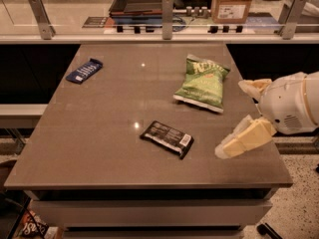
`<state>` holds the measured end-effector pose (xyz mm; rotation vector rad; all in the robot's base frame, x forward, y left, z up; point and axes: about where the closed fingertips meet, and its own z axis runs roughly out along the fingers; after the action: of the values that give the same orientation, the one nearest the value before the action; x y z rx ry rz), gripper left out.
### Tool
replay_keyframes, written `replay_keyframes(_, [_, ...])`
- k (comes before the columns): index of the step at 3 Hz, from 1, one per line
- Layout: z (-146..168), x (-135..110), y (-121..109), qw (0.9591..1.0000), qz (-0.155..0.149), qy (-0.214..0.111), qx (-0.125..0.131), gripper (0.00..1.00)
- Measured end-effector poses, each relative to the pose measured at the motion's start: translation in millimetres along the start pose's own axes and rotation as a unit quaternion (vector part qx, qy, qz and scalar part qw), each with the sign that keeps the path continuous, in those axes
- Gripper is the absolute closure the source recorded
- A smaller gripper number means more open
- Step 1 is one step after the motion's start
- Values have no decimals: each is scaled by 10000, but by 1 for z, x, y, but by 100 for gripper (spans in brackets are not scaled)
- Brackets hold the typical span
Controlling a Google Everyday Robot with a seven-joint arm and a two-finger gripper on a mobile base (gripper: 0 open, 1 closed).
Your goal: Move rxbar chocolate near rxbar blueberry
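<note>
The rxbar chocolate (pixel 167 138) lies flat on the grey table (pixel 99 133), near the front middle, with its white patch at the right end. The rxbar blueberry (pixel 83 70) lies flat near the far left corner, well apart from the black bar. My gripper (pixel 231 118) hangs over the table's right side, to the right of the black bar and a little above the surface. Its two pale fingers (pixel 245 139) stand wide apart and hold nothing. It touches neither bar.
A green chip bag (pixel 202 83) lies right of centre, between the gripper and the far edge. A glass barrier with metal posts (pixel 167 16) runs along the far edge. Behind it stand a cardboard box (pixel 233 2) and a dark tray (pixel 141 2).
</note>
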<state>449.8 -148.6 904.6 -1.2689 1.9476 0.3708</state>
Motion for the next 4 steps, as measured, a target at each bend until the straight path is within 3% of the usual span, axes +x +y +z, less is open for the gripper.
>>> replay_keyframes(1, [18,-2,3,9982,129,-572,93,0])
replay_keyframes(2, [33,1,11,9956,262,-876,200,0])
replay_keyframes(4, [56,11,30,9939,406,-965,336,0])
